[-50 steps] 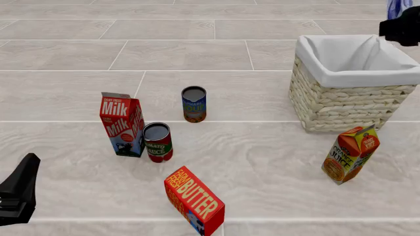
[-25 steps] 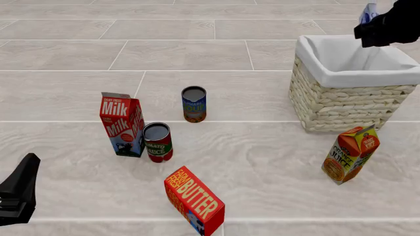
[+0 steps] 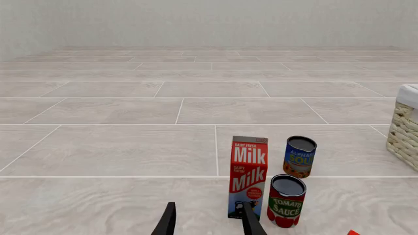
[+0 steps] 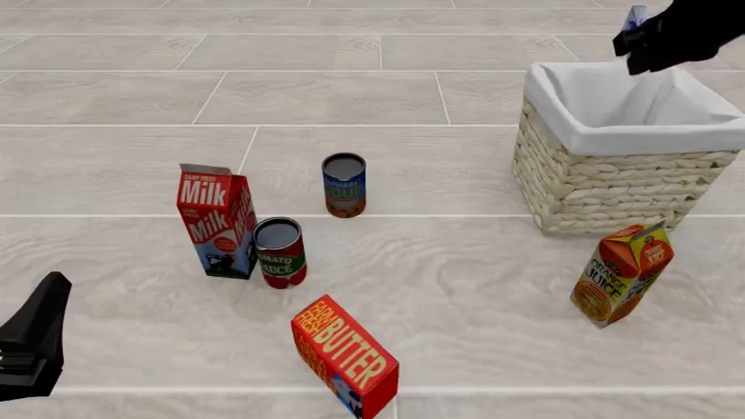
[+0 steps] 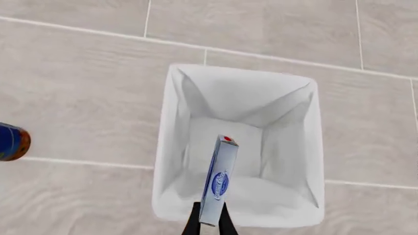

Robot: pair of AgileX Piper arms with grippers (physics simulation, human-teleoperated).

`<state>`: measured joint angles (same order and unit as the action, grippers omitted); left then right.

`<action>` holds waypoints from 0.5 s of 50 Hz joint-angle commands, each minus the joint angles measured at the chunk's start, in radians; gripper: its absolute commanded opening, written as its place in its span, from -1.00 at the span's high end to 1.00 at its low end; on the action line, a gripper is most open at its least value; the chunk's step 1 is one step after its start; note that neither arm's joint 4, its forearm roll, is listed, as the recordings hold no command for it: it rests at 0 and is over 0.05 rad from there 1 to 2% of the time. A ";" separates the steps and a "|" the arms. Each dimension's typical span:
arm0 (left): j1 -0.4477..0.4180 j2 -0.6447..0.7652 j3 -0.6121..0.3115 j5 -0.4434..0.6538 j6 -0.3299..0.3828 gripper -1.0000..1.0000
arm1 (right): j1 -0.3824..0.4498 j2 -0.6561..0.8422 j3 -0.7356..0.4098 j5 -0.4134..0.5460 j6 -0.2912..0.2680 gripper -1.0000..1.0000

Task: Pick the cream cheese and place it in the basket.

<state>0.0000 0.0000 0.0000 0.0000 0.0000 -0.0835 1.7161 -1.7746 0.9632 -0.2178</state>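
Observation:
My right gripper (image 4: 638, 35) is shut on the cream cheese (image 5: 218, 179), a flat silver-white box with a blue round logo, and holds it edge-on above the basket (image 4: 617, 175). In the front view only a sliver of the box (image 4: 634, 16) shows above the dark gripper. The right wrist view looks straight down into the basket's white cloth liner (image 5: 248, 93), which holds nothing. My left gripper (image 3: 207, 223) is open and empty, low at the near left of the table (image 4: 33, 345), close to the milk carton.
A milk carton (image 4: 218, 220), a tomato sauce can (image 4: 279, 251) and a soup can (image 4: 344, 184) stand left of centre. A red-orange butter box (image 4: 345, 354) lies near the front. An orange juice carton (image 4: 622, 272) leans in front of the basket.
My right gripper has moved left with the cream cheese, from the basket's far right corner to over its opening. The left arm has not moved.

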 commanded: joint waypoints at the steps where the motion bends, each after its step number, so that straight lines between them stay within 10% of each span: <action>1: 0.000 0.000 0.000 0.000 0.000 -1.00 | 0.011 0.112 -0.168 0.074 0.005 1.00; 25: 0.000 0.000 0.000 0.000 0.000 -1.00 | 0.018 0.197 -0.180 0.092 -0.007 1.00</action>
<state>0.0000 0.0000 0.0000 0.0000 0.0000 -0.0659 1.8811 -1.9398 1.0529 -0.2330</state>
